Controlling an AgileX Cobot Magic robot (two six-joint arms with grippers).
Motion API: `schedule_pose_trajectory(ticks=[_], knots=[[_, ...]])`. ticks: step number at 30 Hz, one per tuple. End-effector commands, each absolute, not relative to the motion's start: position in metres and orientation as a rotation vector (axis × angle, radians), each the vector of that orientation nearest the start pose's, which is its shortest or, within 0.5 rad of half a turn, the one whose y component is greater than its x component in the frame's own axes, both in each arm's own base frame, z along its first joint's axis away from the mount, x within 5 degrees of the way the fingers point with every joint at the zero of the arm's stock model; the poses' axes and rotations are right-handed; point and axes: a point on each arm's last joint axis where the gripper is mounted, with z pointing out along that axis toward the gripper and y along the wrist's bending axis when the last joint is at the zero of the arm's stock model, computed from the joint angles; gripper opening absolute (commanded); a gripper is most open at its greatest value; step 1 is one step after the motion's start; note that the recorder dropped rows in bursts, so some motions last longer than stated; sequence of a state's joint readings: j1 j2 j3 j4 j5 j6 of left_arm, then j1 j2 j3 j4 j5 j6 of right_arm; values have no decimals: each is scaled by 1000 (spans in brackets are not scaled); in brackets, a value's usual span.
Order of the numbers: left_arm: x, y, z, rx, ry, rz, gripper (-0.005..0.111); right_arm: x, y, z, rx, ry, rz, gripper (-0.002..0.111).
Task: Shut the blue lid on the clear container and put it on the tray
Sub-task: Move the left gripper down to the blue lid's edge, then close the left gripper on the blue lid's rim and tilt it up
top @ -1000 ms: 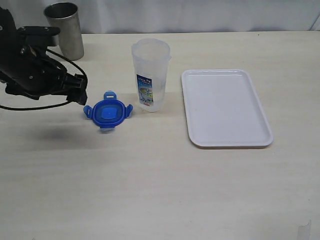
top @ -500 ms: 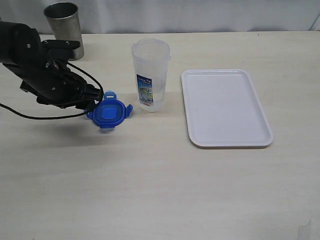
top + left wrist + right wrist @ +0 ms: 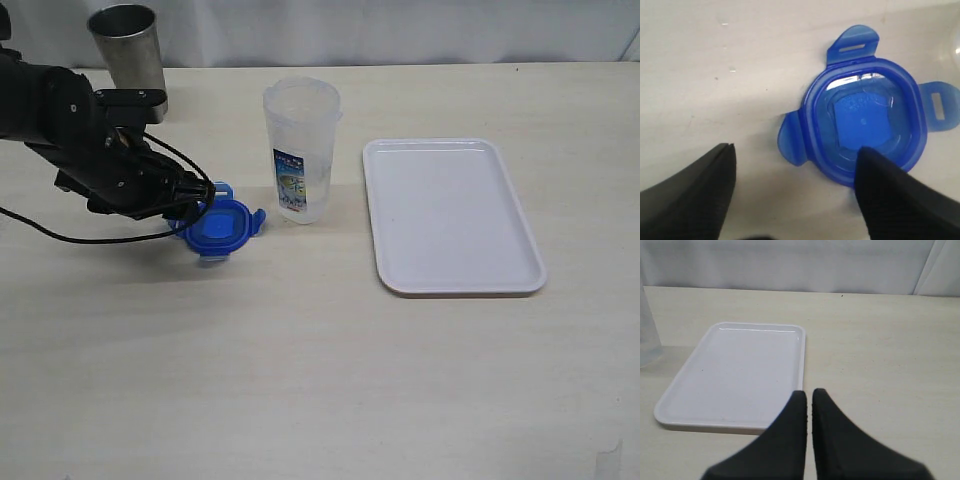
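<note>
The blue lid (image 3: 222,225) lies flat on the table, its flaps spread, just left of the clear container (image 3: 300,150), which stands upright and uncovered. My left gripper (image 3: 195,205) is low at the lid's left side. In the left wrist view the left gripper (image 3: 795,150) is open: one finger overlaps the rim of the blue lid (image 3: 865,115), the other stands clear over bare table. The white tray (image 3: 450,215) lies to the right of the container. My right gripper (image 3: 808,392) is shut, with nothing in it, near the tray (image 3: 735,375); the exterior view does not show it.
A steel cup (image 3: 128,55) stands at the back left, behind my left arm. A black cable loops from the left arm over the table. The container's wall (image 3: 647,335) shows at the edge of the right wrist view.
My left arm has moved right and down to the lid's left edge, and its jaws have narrowed. The lid, container, tray and right gripper have not moved.
</note>
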State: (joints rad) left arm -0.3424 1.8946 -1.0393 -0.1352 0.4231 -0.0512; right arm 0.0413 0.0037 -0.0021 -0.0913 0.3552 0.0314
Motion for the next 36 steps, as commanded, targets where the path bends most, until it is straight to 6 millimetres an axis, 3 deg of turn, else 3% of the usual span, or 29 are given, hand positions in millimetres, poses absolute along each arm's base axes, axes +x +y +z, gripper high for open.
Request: schedule_pose_trajectory(ticks=[1,6,12,36], knots=[[335,-127,136,254,2745,-214,63,53,-1,182,-61,1827,-40,4],[336,-127,133,247,2737,-217,63,53,-1,182,-61,1827,-40,4],[338,-128,116,246,2765,-205,48,53,-1,182,-61,1827,-40,4],[340,-128,114,229,2753,-214,48,53,-1,182,-61,1827,-40,4]])
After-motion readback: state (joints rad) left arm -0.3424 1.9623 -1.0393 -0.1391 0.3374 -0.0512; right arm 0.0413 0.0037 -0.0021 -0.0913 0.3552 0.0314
